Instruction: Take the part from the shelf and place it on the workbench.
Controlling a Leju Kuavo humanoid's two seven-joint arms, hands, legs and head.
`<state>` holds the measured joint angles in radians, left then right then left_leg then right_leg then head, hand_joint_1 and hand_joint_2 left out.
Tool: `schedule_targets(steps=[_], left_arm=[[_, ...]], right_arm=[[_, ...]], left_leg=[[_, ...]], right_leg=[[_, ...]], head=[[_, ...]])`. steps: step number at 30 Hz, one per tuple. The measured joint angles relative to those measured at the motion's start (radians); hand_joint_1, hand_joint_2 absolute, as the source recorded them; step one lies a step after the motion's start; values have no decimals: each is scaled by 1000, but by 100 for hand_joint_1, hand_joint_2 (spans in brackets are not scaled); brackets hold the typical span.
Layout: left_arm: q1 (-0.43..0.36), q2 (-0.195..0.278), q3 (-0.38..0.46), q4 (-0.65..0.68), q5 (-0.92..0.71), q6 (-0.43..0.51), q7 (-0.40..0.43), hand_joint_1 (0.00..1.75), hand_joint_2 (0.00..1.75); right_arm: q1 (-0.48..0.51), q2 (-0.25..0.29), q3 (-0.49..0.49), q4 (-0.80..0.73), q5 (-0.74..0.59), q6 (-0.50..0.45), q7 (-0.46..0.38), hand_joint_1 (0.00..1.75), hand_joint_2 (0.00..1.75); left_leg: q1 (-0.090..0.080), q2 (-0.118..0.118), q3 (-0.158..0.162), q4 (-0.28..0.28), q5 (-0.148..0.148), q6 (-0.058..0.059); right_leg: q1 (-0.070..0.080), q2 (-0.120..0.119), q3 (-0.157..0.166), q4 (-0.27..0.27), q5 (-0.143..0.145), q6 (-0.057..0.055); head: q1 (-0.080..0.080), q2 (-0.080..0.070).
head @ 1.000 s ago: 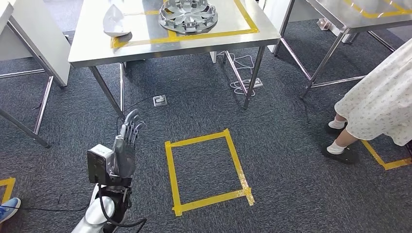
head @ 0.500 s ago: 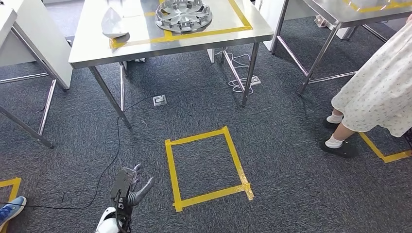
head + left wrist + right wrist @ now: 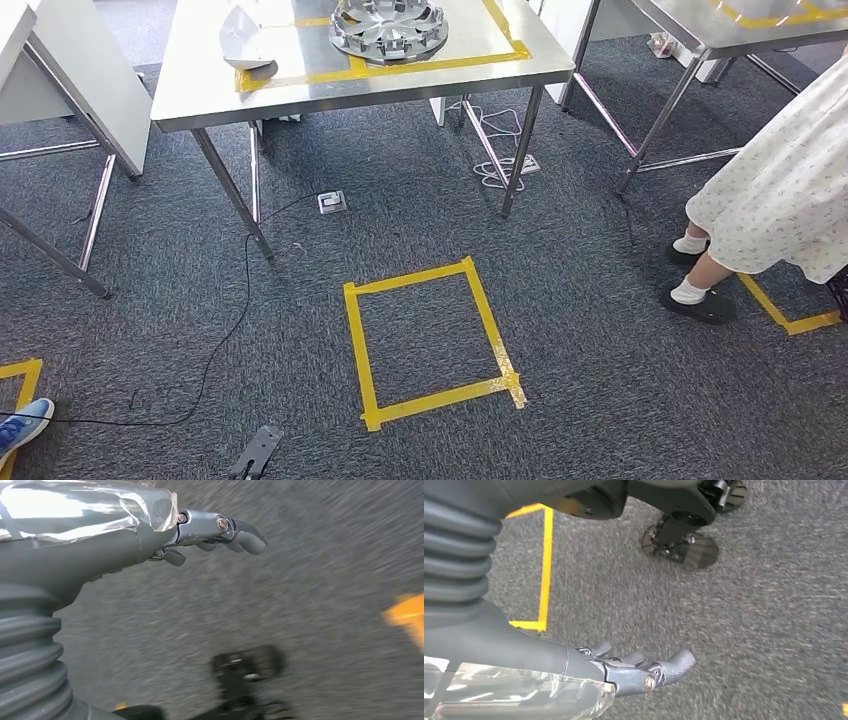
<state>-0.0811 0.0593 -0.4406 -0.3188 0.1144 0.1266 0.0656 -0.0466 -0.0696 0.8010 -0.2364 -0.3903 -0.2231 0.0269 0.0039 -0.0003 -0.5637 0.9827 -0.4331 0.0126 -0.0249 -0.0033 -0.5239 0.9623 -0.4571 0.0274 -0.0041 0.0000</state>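
Observation:
A steel workbench [image 3: 300, 92] stands ahead at the top of the head view, marked with yellow tape. On it lie a round silver spoked part [image 3: 388, 26] and a white curved part [image 3: 246, 44]. My left hand [image 3: 257, 455] hangs low at the bottom edge, far from the bench. In the left wrist view that hand [image 3: 150, 535] has its fingers [image 3: 240, 536] loosely extended over grey carpet and holds nothing. My right hand [image 3: 624, 672] also hangs over the carpet, fingers stretched out, with nothing in it.
A yellow tape square [image 3: 428, 342] marks the carpet ahead of me. A person in a pale patterned dress [image 3: 775, 200] stands at the right beside a second steel table [image 3: 700, 35]. A white table [image 3: 70, 80] stands left. A cable [image 3: 215, 340] crosses the floor; a blue shoe [image 3: 22, 425] shows at lower left.
My left arm has dropped from raised in front of me to hanging at the picture's bottom edge. The camera has shifted slightly, and the person's feet have stayed in place.

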Motion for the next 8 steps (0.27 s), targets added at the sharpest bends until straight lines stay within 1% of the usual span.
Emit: schedule_targets(steps=[3, 8], left_arm=[[5, -2, -11, 35, -6, -22, 38, 0, 175], [12, -2, -27, 65, -18, -38, 65, 0, 175]], right_arm=[[0, -2, 3, 1, -3, 30, 11, 0, 175], [0, -5, 7, 2, -16, 67, 17, 0, 175]], left_leg=[[-1, 0, -2, 0, 3, 4], [0, 0, -3, 0, 6, 6]], right_leg=[[0, 0, -3, 0, 3, 5], [1, 0, -5, 1, 5, 7]], head=[[0, 0], [0, 0]])
